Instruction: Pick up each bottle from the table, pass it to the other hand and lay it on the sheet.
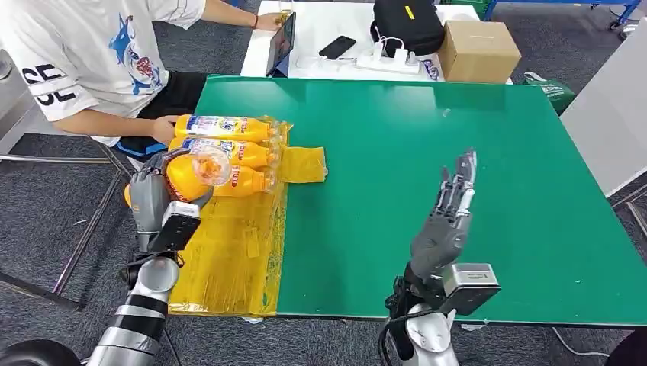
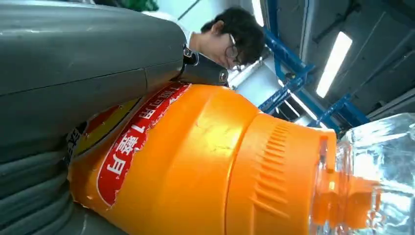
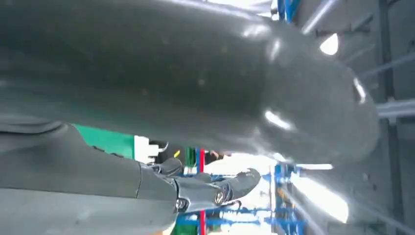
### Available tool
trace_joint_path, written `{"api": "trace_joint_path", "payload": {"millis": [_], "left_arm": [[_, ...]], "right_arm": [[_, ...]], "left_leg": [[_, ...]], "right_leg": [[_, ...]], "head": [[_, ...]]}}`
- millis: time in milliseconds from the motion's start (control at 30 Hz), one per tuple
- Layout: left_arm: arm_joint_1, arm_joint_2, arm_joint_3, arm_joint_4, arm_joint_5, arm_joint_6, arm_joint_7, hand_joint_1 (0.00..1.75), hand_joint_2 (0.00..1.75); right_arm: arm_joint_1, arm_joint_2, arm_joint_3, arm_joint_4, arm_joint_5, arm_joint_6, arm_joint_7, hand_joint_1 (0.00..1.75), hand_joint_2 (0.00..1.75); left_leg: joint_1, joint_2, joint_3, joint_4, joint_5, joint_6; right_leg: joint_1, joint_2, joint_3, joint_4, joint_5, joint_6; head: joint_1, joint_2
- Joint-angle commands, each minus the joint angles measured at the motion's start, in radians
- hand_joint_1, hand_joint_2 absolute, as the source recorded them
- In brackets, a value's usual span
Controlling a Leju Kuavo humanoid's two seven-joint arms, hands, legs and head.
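The left hand [image 1: 156, 187] grips an orange bottle [image 1: 191, 174] and holds it above the yellow sheet [image 1: 229, 259], at the left edge of the green table [image 1: 458, 152]. Its fingers are wrapped around the bottle body, and in the head view the clear cap end points up and toward the camera, so the long axis of this bottle is tilted, not flat. In the left wrist view the same bottle [image 2: 205, 166] goes away from the grey thumb [image 2: 88, 63], with the orange shoulder and the clear cap at the far end from the hand. Just beyond the left hand, three more bottles [image 1: 229, 145] lie flat on the sheet, side by side and touching; their long axes go across the table, with the caps pointing to the right hand's side. The right hand [image 1: 450, 210] is well apart from them, raised over the bare green table, its fingers straight and a little spread, and it holds nothing. A person [image 1: 91, 53] sits beyond the left hand, at the table's far left corner.
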Motion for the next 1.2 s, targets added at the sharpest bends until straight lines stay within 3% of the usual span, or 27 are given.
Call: {"api": "trace_joint_path", "payload": {"millis": [33, 267, 400, 533, 833, 1033, 1067, 1200], "left_arm": [[-0.038, 0.037, 0.004, 0.149, -0.005, -0.073, 0.019, 1.75, 1.75], [-0.074, 0.152, -0.123, 0.367, -0.223, -0.279, 0.127, 1.75, 1.75], [-0.114, 0.186, -0.18, 0.485, -0.317, -0.307, 0.158, 1.75, 1.75], [-0.132, 0.197, -0.205, 0.533, -0.328, -0.352, 0.154, 1.75, 1.75], [-0.09, 0.243, -0.261, 0.518, -0.351, -0.353, 0.112, 1.75, 1.75], [-0.089, 0.236, -0.274, 0.515, -0.318, -0.393, 0.077, 1.75, 1.75], [-0.086, 0.237, -0.275, 0.511, -0.298, -0.419, 0.069, 1.29, 1.75], [-0.082, 0.238, -0.279, 0.509, -0.292, -0.427, 0.067, 1.29, 1.75]], "right_arm": [[-0.001, 0.003, -0.061, 0.033, -0.014, -0.014, 0.003, 0.0, 0.0], [-0.017, 0.01, -0.104, 0.101, -0.039, 0.061, 0.003, 0.0, 0.0], [-0.026, 0.016, -0.113, 0.144, -0.035, 0.088, 0.003, 0.0, 0.0], [-0.031, 0.015, -0.113, 0.165, -0.039, 0.107, 0.004, 0.0, 0.0], [-0.045, 0.015, -0.109, 0.241, -0.068, 0.15, 0.016, 0.0, 0.0], [-0.053, 0.021, -0.11, 0.28, -0.079, 0.177, 0.014, 0.0, 0.0], [-0.055, 0.022, -0.109, 0.285, -0.08, 0.181, 0.016, 0.0, 0.0], [-0.059, 0.024, -0.109, 0.292, -0.08, 0.181, 0.016, 0.0, 0.0]], "left_leg": [[0.0, 0.0, 0.003, -0.001, -0.001, 0.0], [0.001, 0.001, 0.007, -0.002, -0.001, -0.001], [0.001, 0.001, 0.004, -0.001, -0.001, -0.001], [0.003, 0.002, 0.012, -0.002, -0.003, -0.002], [0.0, 0.005, 0.01, -0.002, -0.001, -0.001], [0.001, 0.006, 0.012, -0.002, -0.001, -0.001], [0.0, 0.005, 0.012, -0.002, -0.002, -0.001], [0.0, 0.005, 0.014, -0.003, -0.001, -0.001]], "right_leg": [[0.0, -0.001, 0.003, -0.001, 0.0, -0.001], [0.001, 0.0, 0.007, -0.002, -0.001, -0.002], [0.001, -0.001, 0.004, -0.001, -0.001, -0.001], [0.003, -0.002, 0.012, -0.003, -0.003, -0.003], [0.001, 0.003, 0.009, -0.002, 0.0, -0.002], [0.001, 0.003, 0.01, -0.001, 0.001, -0.002], [0.001, 0.003, 0.01, -0.001, 0.0, -0.002], [0.001, 0.003, 0.011, -0.001, 0.0, -0.002]], "head": [[0.0, 0.0], [0.0, 0.0], [0.0, 0.0], [0.0, 0.0], [0.0, 0.0], [0.0, 0.0], [0.0, 0.0], [0.0, 0.0]]}}
